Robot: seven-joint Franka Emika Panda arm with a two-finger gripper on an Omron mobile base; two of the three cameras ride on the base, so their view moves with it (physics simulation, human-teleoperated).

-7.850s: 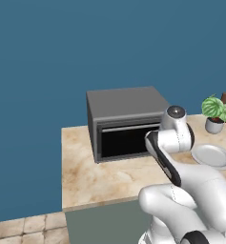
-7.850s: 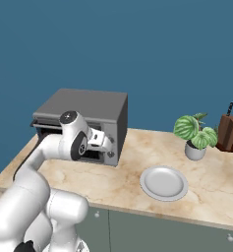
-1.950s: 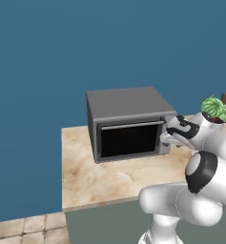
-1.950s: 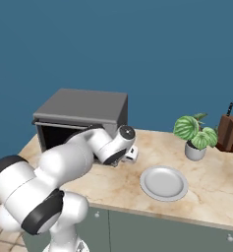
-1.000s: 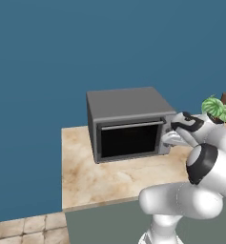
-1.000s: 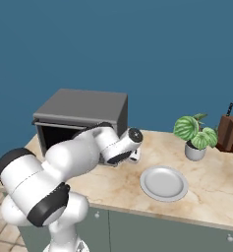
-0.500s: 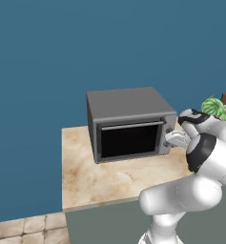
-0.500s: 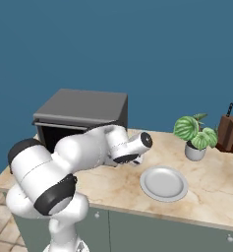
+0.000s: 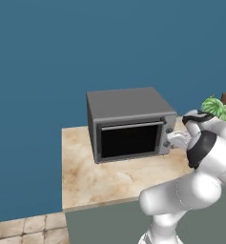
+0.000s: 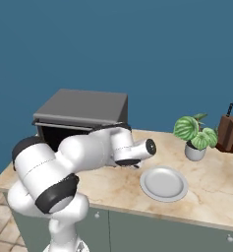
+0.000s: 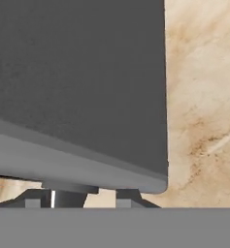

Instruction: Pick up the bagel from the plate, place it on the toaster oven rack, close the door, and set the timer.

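Gleaming dark-glass door (image 9: 129, 141) — shut, upright

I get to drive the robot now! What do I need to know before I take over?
Gripper: right at the oven's knob panel; open or shut, cannot tell.
Oven: at the back of the counter, door shut.
Plate: on the counter to the oven's right, with nothing on it.
Bagel: off the plate; probably inside the oven, but the dark glass hides it.
Done: bagel lifted off the plate, door closed.
Left: the timer. Whether the knob is turned yet cannot be told, so check it first.
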